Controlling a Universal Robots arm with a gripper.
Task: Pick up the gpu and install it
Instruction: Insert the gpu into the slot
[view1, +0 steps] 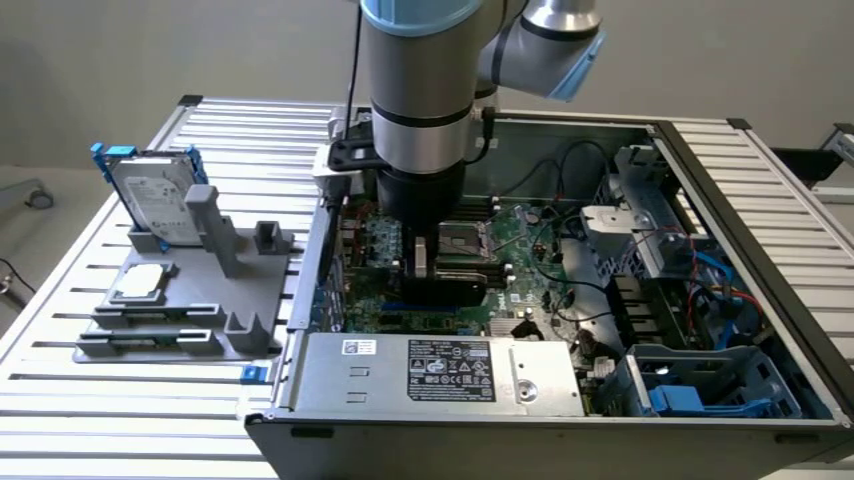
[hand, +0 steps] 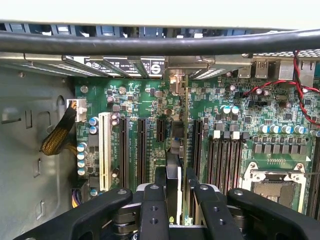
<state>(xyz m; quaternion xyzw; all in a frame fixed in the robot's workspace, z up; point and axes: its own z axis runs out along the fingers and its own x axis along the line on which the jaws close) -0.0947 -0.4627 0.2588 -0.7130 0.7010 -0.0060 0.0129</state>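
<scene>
We see the jaws pinching the gpu (hand: 173, 182) edge-on, upright just above the motherboard (hand: 220, 95) and parallel to its black expansion slots (hand: 142, 150), presumably so its connector edge meets one squarely.

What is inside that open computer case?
A green circuit board with long slots, a silver power box and cables. The end effector holds a graphics card edge-on at the slots; the arm hides the board beneath it.
</scene>
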